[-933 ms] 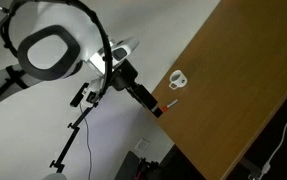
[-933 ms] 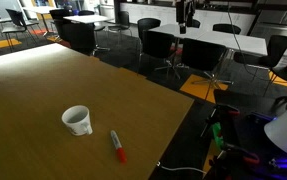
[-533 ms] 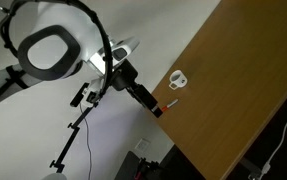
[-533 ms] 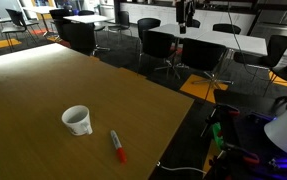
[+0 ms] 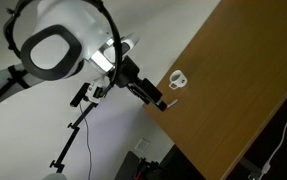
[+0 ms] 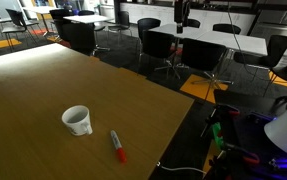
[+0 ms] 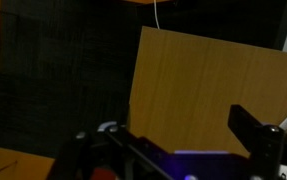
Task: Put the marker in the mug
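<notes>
The gripper point(image 5: 160, 101) hovers at the table point(image 5: 233, 90) edge, fingers point(image 7: 251, 128) seemingly apart (dim wrist view); beyond it sits the mug point(image 6: 77, 120), the marker point(image 6: 117, 146) lying near that mug.

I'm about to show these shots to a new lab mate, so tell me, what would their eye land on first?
The broad wooden table dominates, with a small white mug standing on it and a red-orange marker lying close beside the mug, not touching it, near the table's edge. In an exterior view the robot's dark gripper hangs at that same edge.
</notes>
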You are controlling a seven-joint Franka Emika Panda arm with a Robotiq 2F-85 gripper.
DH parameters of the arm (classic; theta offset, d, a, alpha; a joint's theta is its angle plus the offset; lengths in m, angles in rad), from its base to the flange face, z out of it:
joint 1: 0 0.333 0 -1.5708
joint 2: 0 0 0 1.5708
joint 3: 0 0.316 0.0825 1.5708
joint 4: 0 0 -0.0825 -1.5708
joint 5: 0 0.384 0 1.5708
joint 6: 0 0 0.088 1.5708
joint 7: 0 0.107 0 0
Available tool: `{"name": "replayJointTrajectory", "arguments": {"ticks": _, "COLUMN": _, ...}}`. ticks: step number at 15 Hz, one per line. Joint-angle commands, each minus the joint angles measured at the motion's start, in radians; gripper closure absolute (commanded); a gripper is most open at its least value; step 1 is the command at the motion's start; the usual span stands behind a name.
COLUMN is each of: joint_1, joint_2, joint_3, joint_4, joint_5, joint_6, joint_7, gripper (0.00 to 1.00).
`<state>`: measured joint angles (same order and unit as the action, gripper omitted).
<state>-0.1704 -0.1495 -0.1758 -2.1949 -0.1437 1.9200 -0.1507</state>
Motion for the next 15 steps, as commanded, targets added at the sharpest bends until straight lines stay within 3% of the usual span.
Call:
{"name": "replayJointTrajectory", "arguments": {"ticks": 1, "joint_1": 0.013, "joint_2": 0.01, "joint_3": -0.003, "joint_4": -0.003, "joint_5": 0.01, "joint_6": 0.059, "joint_7": -0.092, "gripper": 0.0}}
{"name": "replayJointTrajectory", "arguments": {"ticks": 8, "joint_1": 0.043, "joint_2": 0.019, "joint_3": -0.004, "joint_4": -0.023, "joint_5": 0.128, "joint_6": 0.195, "joint_7": -0.309, "gripper": 0.0}}
{"name": "replayJointTrajectory", "arguments": {"ticks": 15, "joint_1": 0.077, "joint_2": 0.042, "joint_3": -0.01, "joint_4": -0.034, "joint_5": 0.383, "joint_6": 0.221, "joint_7": -0.74, "gripper": 0.0}}
